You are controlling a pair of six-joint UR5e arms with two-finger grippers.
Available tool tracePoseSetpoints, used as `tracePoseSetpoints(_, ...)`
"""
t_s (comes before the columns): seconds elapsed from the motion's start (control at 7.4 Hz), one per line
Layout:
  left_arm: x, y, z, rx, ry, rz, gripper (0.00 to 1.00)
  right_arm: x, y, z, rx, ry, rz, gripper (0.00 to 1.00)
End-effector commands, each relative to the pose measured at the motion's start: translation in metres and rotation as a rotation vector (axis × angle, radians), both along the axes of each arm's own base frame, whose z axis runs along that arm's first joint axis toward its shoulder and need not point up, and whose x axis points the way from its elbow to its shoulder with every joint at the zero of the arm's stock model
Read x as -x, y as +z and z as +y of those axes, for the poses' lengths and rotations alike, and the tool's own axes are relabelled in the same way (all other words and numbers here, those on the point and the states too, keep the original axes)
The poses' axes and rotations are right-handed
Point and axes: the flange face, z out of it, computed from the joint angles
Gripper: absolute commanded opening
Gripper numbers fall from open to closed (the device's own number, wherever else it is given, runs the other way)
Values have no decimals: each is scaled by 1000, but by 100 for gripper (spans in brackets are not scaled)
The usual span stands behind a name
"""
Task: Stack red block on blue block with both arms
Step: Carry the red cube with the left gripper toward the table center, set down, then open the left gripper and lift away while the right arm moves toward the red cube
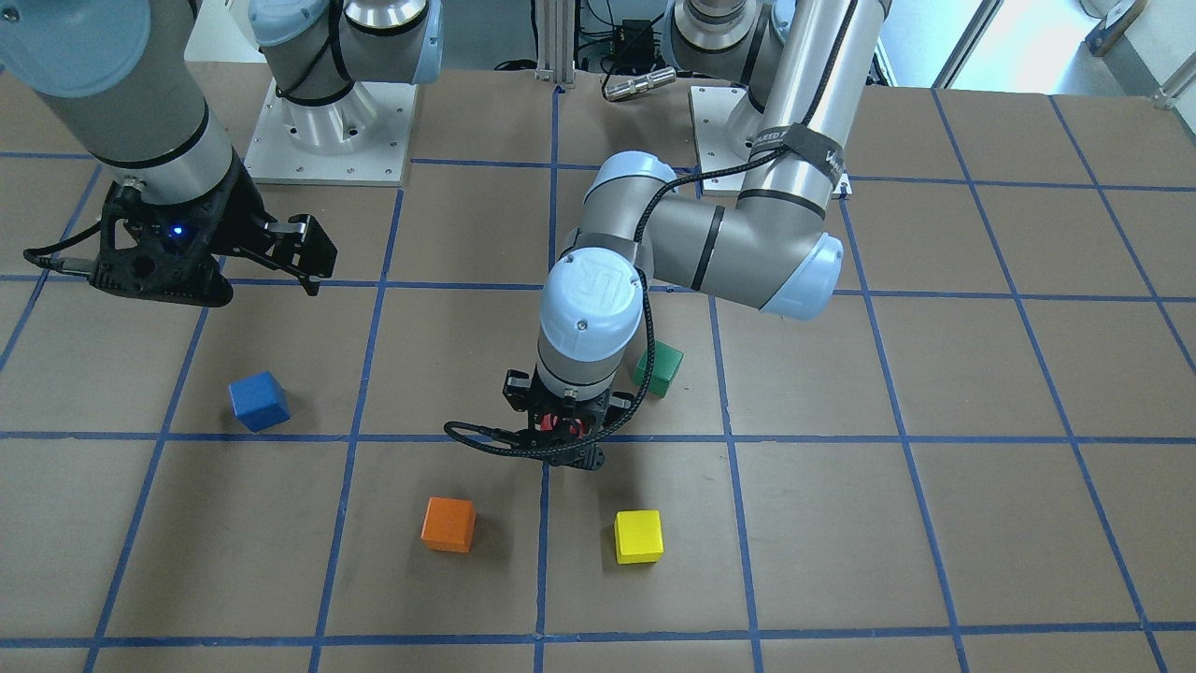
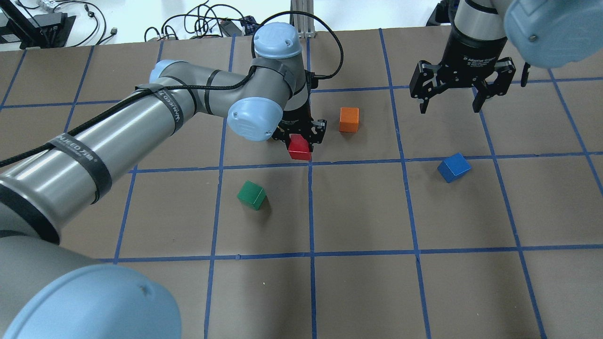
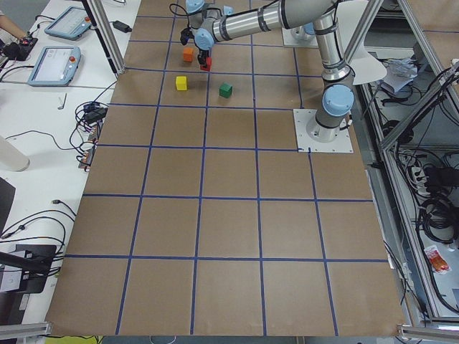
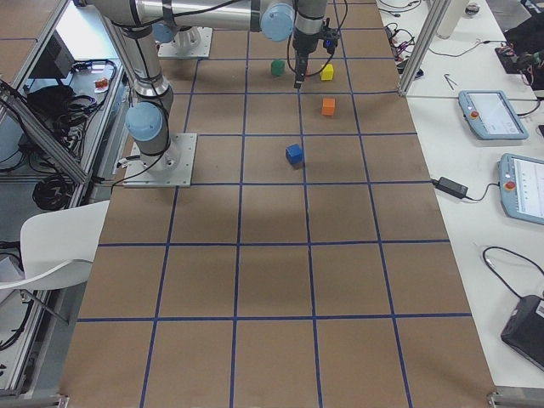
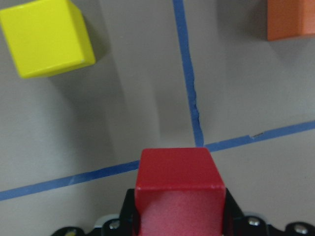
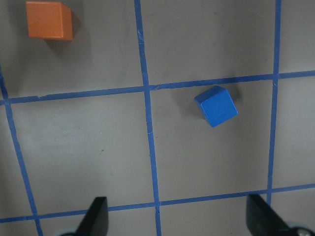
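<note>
The red block (image 2: 299,147) is clamped between the fingers of my left gripper (image 2: 300,140), just above the table near a blue tape crossing. It fills the bottom of the left wrist view (image 5: 179,179), and only slivers of it show in the front view (image 1: 571,428). The blue block (image 2: 453,167) lies tilted on the table to the right, alone in its square. It also shows in the front view (image 1: 259,401) and the right wrist view (image 6: 216,105). My right gripper (image 2: 449,109) hangs open and empty above the table, beyond the blue block.
An orange block (image 2: 349,119) lies just right of my left gripper. A yellow block (image 1: 638,536) lies on its far side, hidden in the overhead view. A green block (image 2: 252,195) lies nearer the robot. Blue tape lines grid the brown table (image 2: 358,292).
</note>
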Motion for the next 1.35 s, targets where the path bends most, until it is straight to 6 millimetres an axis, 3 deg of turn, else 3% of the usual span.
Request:
tracePoseSetpoints(0.0,19,-27,-4,-1,23,-1,24,-1,-2,1,-10,2,-4,100)
tracePoseSetpoints(0.14,18,-34,4,-10,13,-11,99,2,-5,-1,-16,-2,-4,100)
tracePoseSetpoints(0.27,17,-29,2,-4,15,-5,100,1,-6,-1,-18,-4,-10,100)
tracePoseSetpoints(0.41,9,-4,1,1,17,-1,100,-3,-6,-2,-16,-4,-51,100)
tracePoseSetpoints(0.54,-18,32,-6,-14,50,-7,100,-5,-7,-3,-14,-1,-67,100)
tracePoseSetpoints(0.81,-119,140,-7,-73,-65,-30,100,-6,-9,-7,-11,-6,-70,100)
tracePoseSetpoints(0.95,-163,184,3,-29,-40,-60,100,-12,-9,-12,11,3,-74,100)
tracePoseSetpoints(1.08,-197,201,23,-28,-19,-64,100,-21,-12,-20,52,4,-122,100)
tracePoseSetpoints(1.22,-209,220,49,2,-1,-61,100,-30,-25,-34,73,1,-168,100)
